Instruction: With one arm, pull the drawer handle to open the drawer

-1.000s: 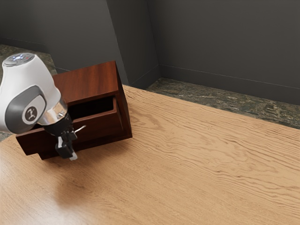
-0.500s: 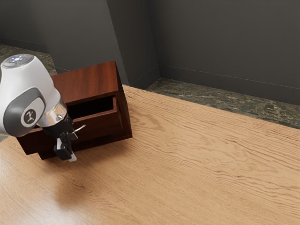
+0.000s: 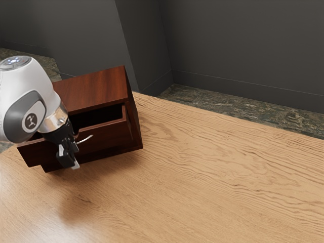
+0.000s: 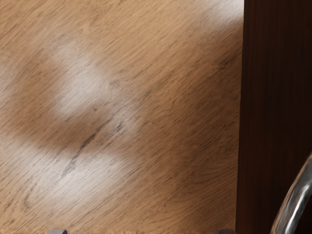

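A dark red-brown wooden cabinet (image 3: 96, 88) stands at the table's back left in the exterior view. Its drawer (image 3: 109, 132) sticks out a little, with a dark gap above its front. A thin silver handle (image 3: 85, 138) juts from the drawer front. My black gripper (image 3: 68, 161) hangs pointing down just in front of the drawer, left of and below the handle; it is open and holds nothing. In the wrist view the dark drawer front (image 4: 273, 97) runs beside the hand, and the curved silver handle (image 4: 295, 197) lies outside the fingers.
The oak table (image 3: 202, 177) stretches wide toward the exterior view's right and front. Dark walls and a stone floor (image 3: 243, 106) lie beyond its far edge. My arm's shadow falls on the table (image 4: 97, 122) under the hand.
My hand has drifted slightly toward the exterior view's left and a little upward, staying beside the handle. The drawer has not moved.
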You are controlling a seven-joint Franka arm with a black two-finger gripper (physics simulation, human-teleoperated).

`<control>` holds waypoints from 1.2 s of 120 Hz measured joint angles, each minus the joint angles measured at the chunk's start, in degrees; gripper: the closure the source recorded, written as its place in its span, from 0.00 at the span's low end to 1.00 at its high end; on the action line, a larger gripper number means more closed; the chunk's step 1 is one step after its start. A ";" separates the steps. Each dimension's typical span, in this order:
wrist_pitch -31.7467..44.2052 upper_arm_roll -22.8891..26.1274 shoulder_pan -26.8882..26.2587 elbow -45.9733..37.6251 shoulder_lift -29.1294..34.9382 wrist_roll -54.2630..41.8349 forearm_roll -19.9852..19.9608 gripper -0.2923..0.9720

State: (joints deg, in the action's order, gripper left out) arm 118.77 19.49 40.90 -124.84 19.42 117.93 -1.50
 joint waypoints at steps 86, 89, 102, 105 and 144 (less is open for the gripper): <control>-0.36 1.08 -0.49 -6.12 7.67 2.02 -2.86 0.41; -0.40 1.20 -0.44 -6.33 7.93 2.01 -2.95 0.41; -0.58 1.44 -0.31 -6.64 8.38 1.99 -3.25 0.41; -0.62 1.45 -0.30 -6.66 8.40 1.98 -3.29 0.41; -3.06 1.47 -0.13 -5.55 7.71 1.59 -4.36 0.41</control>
State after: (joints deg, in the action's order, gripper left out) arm 115.71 20.96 40.77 -130.39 27.13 119.52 -5.86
